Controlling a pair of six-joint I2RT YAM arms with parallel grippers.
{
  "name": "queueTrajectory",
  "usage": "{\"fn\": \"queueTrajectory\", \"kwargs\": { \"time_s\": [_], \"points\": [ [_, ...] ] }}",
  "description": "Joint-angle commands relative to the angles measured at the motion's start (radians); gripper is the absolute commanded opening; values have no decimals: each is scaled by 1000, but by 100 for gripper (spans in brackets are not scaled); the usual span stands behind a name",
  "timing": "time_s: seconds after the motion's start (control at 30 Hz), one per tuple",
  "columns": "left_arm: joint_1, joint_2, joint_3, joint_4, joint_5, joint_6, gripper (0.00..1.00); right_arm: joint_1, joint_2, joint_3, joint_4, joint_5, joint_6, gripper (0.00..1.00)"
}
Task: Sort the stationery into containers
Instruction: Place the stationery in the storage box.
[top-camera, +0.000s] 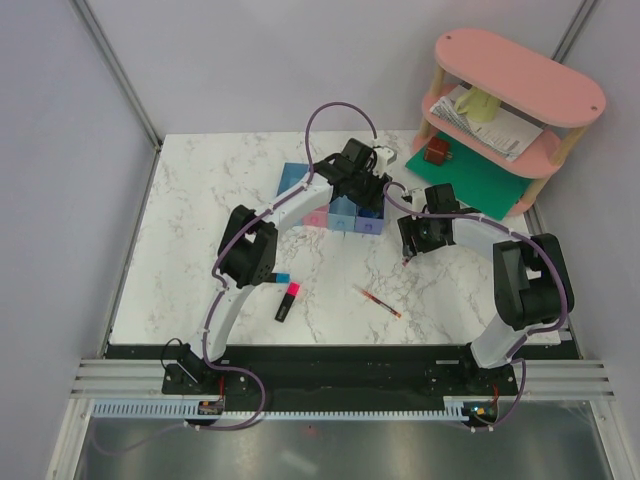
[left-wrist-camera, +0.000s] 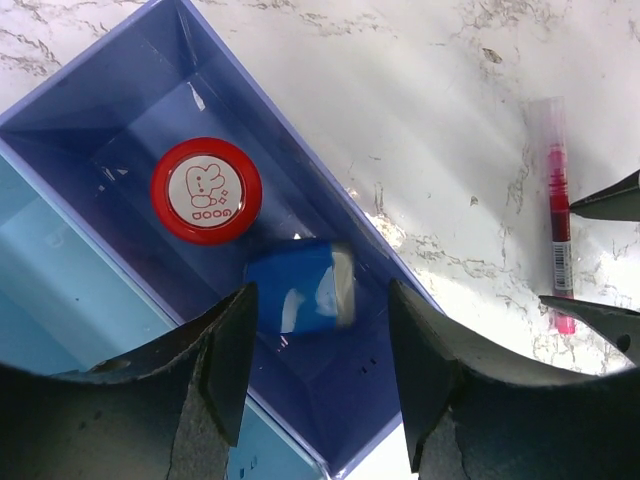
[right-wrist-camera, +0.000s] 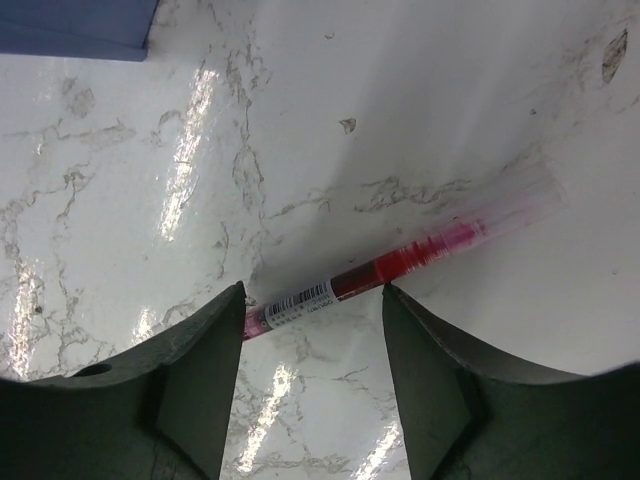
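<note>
My left gripper (top-camera: 365, 190) (left-wrist-camera: 320, 290) is open above the purple-blue bin (left-wrist-camera: 90, 110), last in the row of bins (top-camera: 344, 213). Inside that bin lie the round red object with its white top (left-wrist-camera: 206, 190) and the blue-white block (left-wrist-camera: 300, 298). My right gripper (top-camera: 410, 250) (right-wrist-camera: 313, 290) is open, low over the table, its jaws on either side of a thin red pen (right-wrist-camera: 380, 270) (left-wrist-camera: 558, 230). A second red pen (top-camera: 378, 301) lies in front. The pink-cap highlighter (top-camera: 288, 303) and the blue-cap highlighter (top-camera: 280, 277) lie by the left arm. The beige eraser is the blue-white block in that bin.
A pink oval two-tier shelf (top-camera: 520, 75) stands at the back right with a yellow mug (top-camera: 480, 103) and papers (top-camera: 500, 128). A green mat (top-camera: 480, 180) with a small brown-red object (top-camera: 437, 150) lies under it. The right gripper's fingertips (left-wrist-camera: 610, 200) show beside the bin.
</note>
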Motion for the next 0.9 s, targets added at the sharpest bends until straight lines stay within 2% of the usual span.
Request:
{"fn": "queueTrajectory", "kwargs": {
  "time_s": [0.0,0.1,0.17,0.3,0.57,0.7,0.87],
  "points": [
    [-4,1,-5,23,-1,28,62,-5,6,28,19,-20,10,58],
    [-4,-24,-19,23,1,27,62,-5,13,23,19,-21,10,46],
    [-4,-63,-34,22,8,28,62,-3,16,18,19,-21,6,34],
    [-4,-160,-82,20,37,28,63,-3,14,17,18,-27,5,25],
    [-4,-392,-217,-6,31,74,63,-5,-69,23,-21,-15,-21,24],
    [-1,-499,-316,-20,-102,152,64,-5,-133,41,-59,-7,-40,22],
    [34,-527,-382,-35,-268,203,63,-5,-224,70,-85,10,-63,22]
  ]
}}
